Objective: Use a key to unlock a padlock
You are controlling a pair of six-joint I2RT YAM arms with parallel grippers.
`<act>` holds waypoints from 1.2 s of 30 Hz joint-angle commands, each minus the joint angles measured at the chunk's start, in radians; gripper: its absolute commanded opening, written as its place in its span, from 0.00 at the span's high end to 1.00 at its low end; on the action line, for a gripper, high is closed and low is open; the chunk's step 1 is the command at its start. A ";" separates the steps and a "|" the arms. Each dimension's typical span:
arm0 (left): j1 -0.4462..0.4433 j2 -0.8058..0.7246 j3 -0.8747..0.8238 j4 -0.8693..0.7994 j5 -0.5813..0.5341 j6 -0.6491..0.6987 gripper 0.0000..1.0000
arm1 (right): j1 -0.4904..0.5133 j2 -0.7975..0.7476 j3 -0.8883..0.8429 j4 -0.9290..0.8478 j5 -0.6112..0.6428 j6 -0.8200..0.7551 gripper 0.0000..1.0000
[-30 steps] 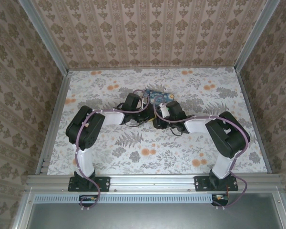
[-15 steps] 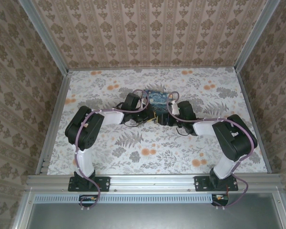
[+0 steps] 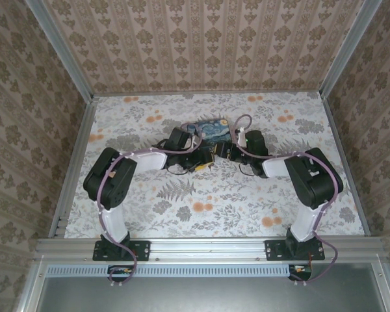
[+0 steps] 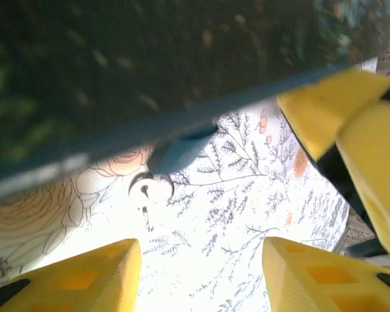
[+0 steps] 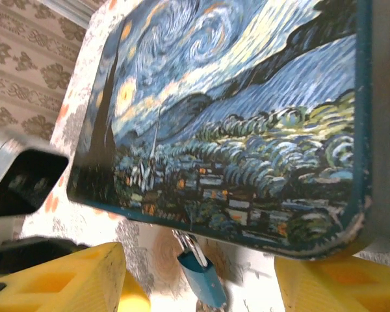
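The blue padlock (image 5: 198, 274) hangs from the near edge of a painted tin box (image 5: 247, 97), which sits toward the far middle of the tabletop (image 3: 182, 208). Hanging free like that, its lower end can probably be reached from below. The right gripper (image 5: 198, 260) faces it, fingers apart, with the lock in the gap but not clamped. The left gripper (image 4: 200, 246), also spread and empty, sits just beside. Whether a key is in the lock I cannot tell.

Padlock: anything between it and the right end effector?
Nothing visible. In the right wrist view the blue padlock hangs from the painted box's front edge, straight ahead of the right end effector, in line with the gap between its open fingers.
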 commanded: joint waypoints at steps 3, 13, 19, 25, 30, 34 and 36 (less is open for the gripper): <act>0.014 -0.092 -0.006 -0.039 -0.022 0.028 0.43 | -0.026 0.036 0.075 0.057 -0.058 0.065 0.37; 0.093 -0.211 0.000 -0.096 -0.083 0.095 0.24 | -0.026 -0.082 -0.057 0.021 -0.020 0.019 0.37; 0.158 -0.261 -0.026 -0.084 -0.098 0.118 0.07 | -0.025 -0.102 -0.077 -0.101 0.008 -0.067 0.41; 0.204 -0.282 -0.047 -0.082 -0.104 0.128 0.00 | -0.022 -0.039 -0.060 -0.086 -0.032 -0.097 0.43; 0.213 -0.277 -0.055 -0.081 -0.104 0.126 0.00 | -0.001 0.034 -0.016 -0.039 -0.056 -0.073 0.44; 0.219 -0.270 -0.066 -0.066 -0.096 0.116 0.00 | 0.024 0.078 0.030 -0.058 -0.046 -0.087 0.44; 0.219 -0.265 -0.069 -0.064 -0.094 0.114 0.00 | 0.035 0.096 0.049 -0.069 -0.044 -0.090 0.45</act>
